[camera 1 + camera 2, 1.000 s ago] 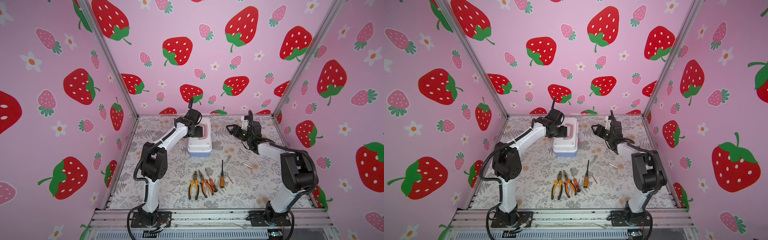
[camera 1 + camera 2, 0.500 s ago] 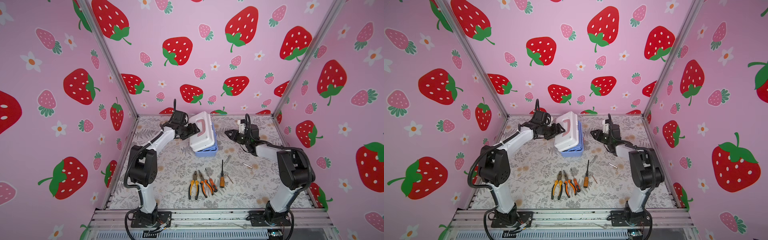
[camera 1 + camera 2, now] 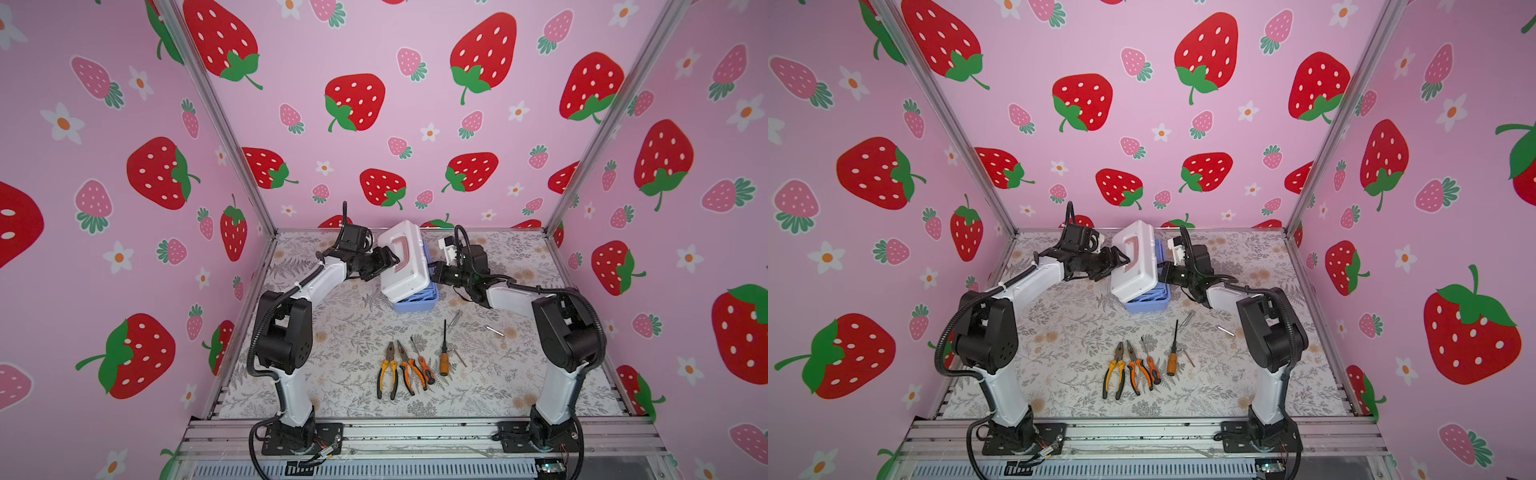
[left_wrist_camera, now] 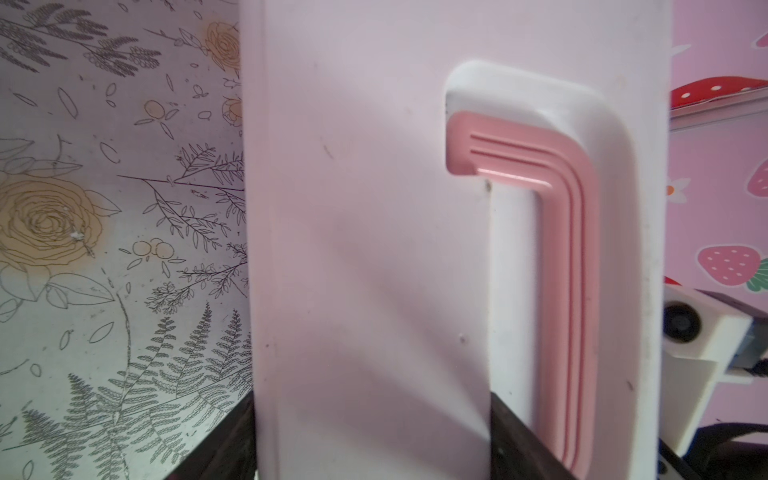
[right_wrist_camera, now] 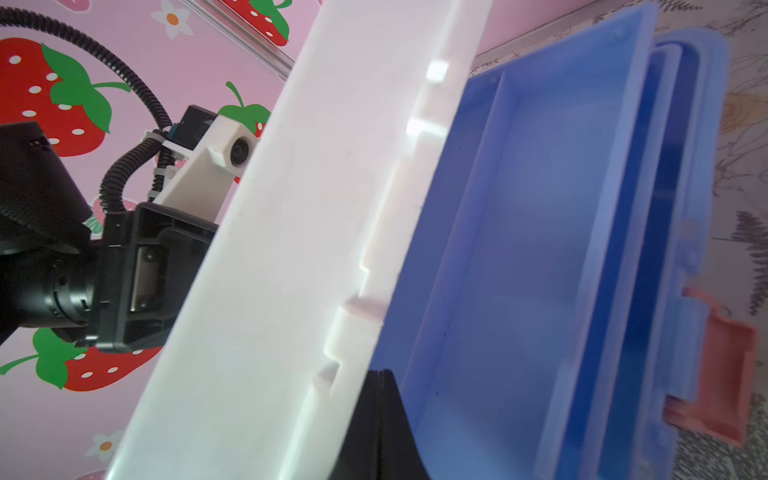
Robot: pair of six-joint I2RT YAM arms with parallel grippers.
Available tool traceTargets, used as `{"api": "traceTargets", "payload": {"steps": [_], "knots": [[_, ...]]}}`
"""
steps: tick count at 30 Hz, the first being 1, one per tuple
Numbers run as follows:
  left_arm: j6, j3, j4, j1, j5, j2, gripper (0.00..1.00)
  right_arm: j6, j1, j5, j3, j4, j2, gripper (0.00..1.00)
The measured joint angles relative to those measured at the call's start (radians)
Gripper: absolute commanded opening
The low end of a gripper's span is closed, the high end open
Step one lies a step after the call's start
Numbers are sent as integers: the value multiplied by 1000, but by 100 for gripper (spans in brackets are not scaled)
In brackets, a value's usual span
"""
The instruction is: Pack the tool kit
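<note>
The tool kit stands at the back middle with its white lid [image 3: 402, 266] [image 3: 1136, 268] raised and tilted over the periwinkle-blue base [image 3: 417, 306] [image 3: 1149, 307]. My left gripper [image 3: 390, 262] [image 4: 372, 436] is clamped on the lid beside the pink handle [image 4: 569, 249], one black finger [image 4: 232, 440] on each side. My right gripper [image 3: 434, 275] [image 5: 380, 376] is shut and empty, with its tips at the gap between the lid [image 5: 291, 249] and the blue tray [image 5: 519, 249]. Pliers [image 3: 387, 370] and a screwdriver [image 3: 444, 353] lie in front on the mat.
More orange-handled tools [image 3: 415, 368] lie beside the pliers. Small hex keys [image 3: 456, 318] [image 3: 494, 331] lie scattered to the right of the box. The pink latch [image 5: 723, 374] hangs off the base. Pink strawberry walls close in the back and both sides.
The lid has swung up from flat to steeply tilted in my left gripper. My right gripper has shut and moved left, up against the opened box.
</note>
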Motion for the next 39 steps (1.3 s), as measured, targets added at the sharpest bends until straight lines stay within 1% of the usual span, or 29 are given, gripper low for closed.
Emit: {"api": "traceTargets", "payload": {"steps": [1, 3, 5, 8, 11, 13, 16, 18, 22, 27, 34, 35, 37, 39], "knots": [[2, 0, -3, 0, -4, 0, 99, 0, 3, -1, 2, 0, 3, 2], [1, 2, -13, -1, -25, -3, 99, 0, 6, -1, 3, 0, 6, 3], [11, 8, -54, -6, -75, -14, 99, 0, 10, -2, 3, -2, 6, 3], [27, 14, -128, -19, -194, -63, 99, 1, 14, -7, 7, 0, 6, 3], [46, 17, -190, -41, -325, -143, 99, 4, 18, -12, 12, 1, 6, 4], [66, 25, -221, -67, -411, -208, 99, 8, 21, -15, 18, 1, 6, 4], [114, 53, -248, -121, -493, -269, 99, 12, 27, -22, 33, 3, 8, 6], [150, 76, -263, -165, -520, -286, 99, 19, 34, -32, 55, 5, 17, 7], [237, 120, -318, -240, -517, -269, 99, 39, 50, -58, 109, 27, 49, 8], [302, 179, -417, -282, -530, -182, 99, 79, 72, -94, 154, 65, 89, 8], [354, 301, -563, -329, -636, -70, 100, 124, 84, -122, 154, 106, 109, 8], [358, 311, -573, -335, -649, -63, 97, 129, 84, -124, 154, 108, 110, 8], [366, 319, -587, -348, -677, -55, 88, 135, 84, -126, 154, 114, 110, 8], [369, 319, -595, -354, -700, -52, 81, 137, 84, -127, 154, 121, 110, 8]]}}
